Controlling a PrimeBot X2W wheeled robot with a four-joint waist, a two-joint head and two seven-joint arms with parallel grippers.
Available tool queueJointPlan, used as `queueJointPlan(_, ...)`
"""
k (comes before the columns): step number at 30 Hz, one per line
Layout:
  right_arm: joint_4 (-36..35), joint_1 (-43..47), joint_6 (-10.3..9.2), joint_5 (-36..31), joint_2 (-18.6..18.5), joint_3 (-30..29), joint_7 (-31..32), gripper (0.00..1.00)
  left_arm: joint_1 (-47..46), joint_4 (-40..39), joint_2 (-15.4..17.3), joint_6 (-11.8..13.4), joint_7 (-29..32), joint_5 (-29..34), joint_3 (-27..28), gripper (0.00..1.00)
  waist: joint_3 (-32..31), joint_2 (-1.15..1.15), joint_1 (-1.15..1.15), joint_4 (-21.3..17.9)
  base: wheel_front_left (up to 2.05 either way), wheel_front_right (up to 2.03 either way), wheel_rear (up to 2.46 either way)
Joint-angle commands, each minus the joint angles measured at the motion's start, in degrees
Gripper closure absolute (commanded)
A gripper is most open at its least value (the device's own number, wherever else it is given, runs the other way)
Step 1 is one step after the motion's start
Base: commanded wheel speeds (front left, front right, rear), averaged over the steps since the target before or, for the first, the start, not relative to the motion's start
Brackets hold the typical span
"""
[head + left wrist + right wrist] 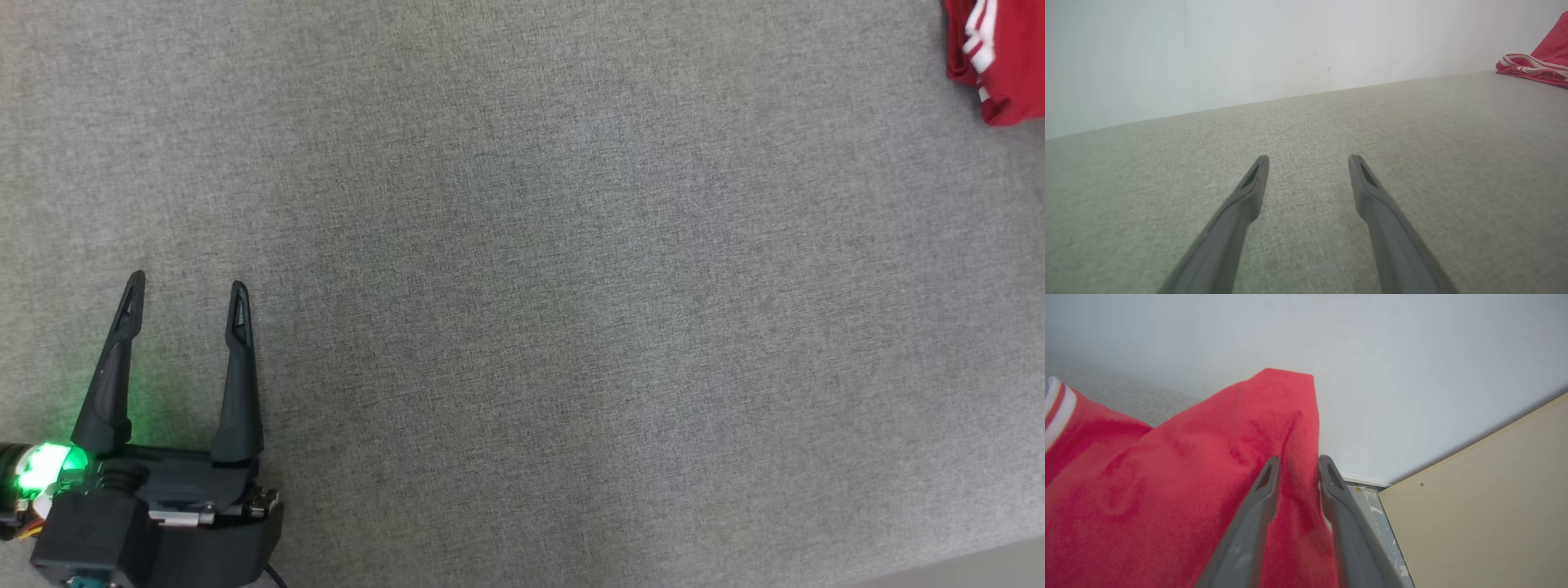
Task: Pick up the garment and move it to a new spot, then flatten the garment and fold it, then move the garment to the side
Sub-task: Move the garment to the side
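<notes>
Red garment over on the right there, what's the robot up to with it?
The robot is handling a red garment with white stripes, lying at the far right of the grey fabric surface. Its right claw has a raised fold of that cloth between its two fingers; whether it pinches the cloth or sits loose I cannot tell. The left claw is open over bare surface, well apart from the garment, holding nothing.

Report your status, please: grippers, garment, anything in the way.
Left gripper open, empty. Right gripper astride fold of red garment, far right; grip unclear. No obstacle seen.
</notes>
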Motion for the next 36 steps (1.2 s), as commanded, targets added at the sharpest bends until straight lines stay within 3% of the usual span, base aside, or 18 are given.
queueJointPlan(1,0.3,-0.1,-0.14,-0.8,0.4,-0.6,-0.4,0.00,-0.3,1.3,-0.3,0.2,-0.1,-0.4,-0.2,0.00,-0.5,0.00,0.00,0.1,0.00,0.00,0.00)
queueJointPlan(14,-4.8,3.1,-0.14,-3.0,3.9,-4.4,-1.8,0.00,1.8,4.8,-2.1,0.6,-0.2,-1.7,0.8,0.00,-7.4,0.00,0.00,0.8,0.00,0.00,0.00)
queueJointPlan(25,-27.5,22.8,-0.14,-0.8,12.5,-11.9,-1.8,0.00,6.3,11.1,-4.4,1.3,-0.2,-3.7,3.8,0.00,-20.3,0.00,0.00,3.8,0.00,0.00,0.00)
queueJointPlan(36,-44.7,45.2,-0.14,-0.8,22.9,-16.4,-1.8,0.00,12.3,14.8,-5.6,2.3,-0.2,-4.7,5.3,0.00,-29.9,0.00,0.00,6.5,0.00,0.00,0.00)
